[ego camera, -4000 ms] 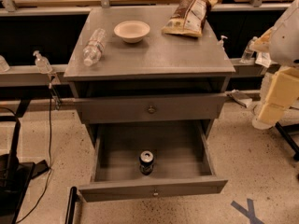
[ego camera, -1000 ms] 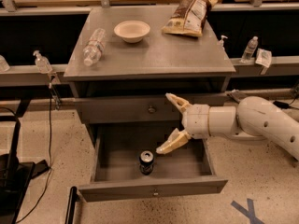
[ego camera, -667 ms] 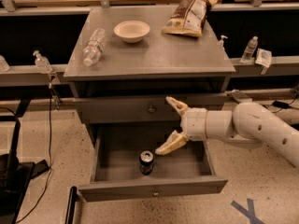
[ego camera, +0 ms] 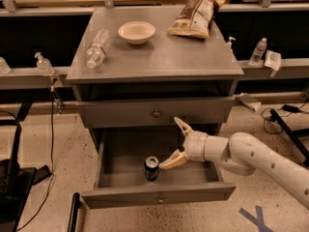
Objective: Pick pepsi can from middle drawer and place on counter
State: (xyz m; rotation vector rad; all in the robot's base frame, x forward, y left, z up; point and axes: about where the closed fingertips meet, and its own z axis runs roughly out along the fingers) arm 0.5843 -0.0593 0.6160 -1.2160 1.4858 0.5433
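Note:
The pepsi can (ego camera: 151, 168) stands upright on the floor of the pulled-out middle drawer (ego camera: 159, 193), near its front middle. My gripper (ego camera: 175, 143) comes in from the right on the white arm and hangs over the drawer, just right of and above the can. It is open and empty: one finger (ego camera: 183, 126) points up toward the drawer front above, the other finger (ego camera: 171, 161) reaches down close to the can's right side. The counter (ego camera: 159, 57) is the grey cabinet top above.
On the counter lie a clear water bottle (ego camera: 98, 47), a cream bowl (ego camera: 136, 32) and a snack bag (ego camera: 195, 15). The closed upper drawer front with its knob (ego camera: 156, 113) sits just above the gripper. Cables and a black stand (ego camera: 12, 178) are on the floor at left.
The gripper has moved a long way left and down over the open drawer, closer to the can. It stays open. The can has not moved.

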